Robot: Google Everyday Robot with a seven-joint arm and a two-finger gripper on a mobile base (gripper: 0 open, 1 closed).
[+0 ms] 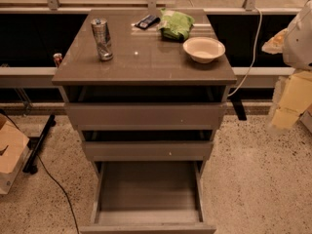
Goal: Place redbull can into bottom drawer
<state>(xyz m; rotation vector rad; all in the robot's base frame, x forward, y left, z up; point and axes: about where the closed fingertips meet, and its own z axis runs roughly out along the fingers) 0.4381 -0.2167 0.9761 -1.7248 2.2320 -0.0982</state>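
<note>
The redbull can [101, 39], slim and silvery with bluish patches, stands upright on the left part of the cabinet top [141, 62]. The bottom drawer [148, 191] is pulled fully out, showing a bare grey inside. The two shallower drawers above it are pulled out a little. My gripper [286, 106] hangs at the right edge of the view, below the white arm casing [298, 35]. It is off to the right of the cabinet, far from the can, and holds nothing that I can see.
On the cabinet top are a white bowl [204, 49] at right, a green bag [175, 24] and a dark flat object [146, 21] at the back. A small red can [57, 59] sits on the ledge behind left. A cardboard box [9, 150] and cables lie on the floor left.
</note>
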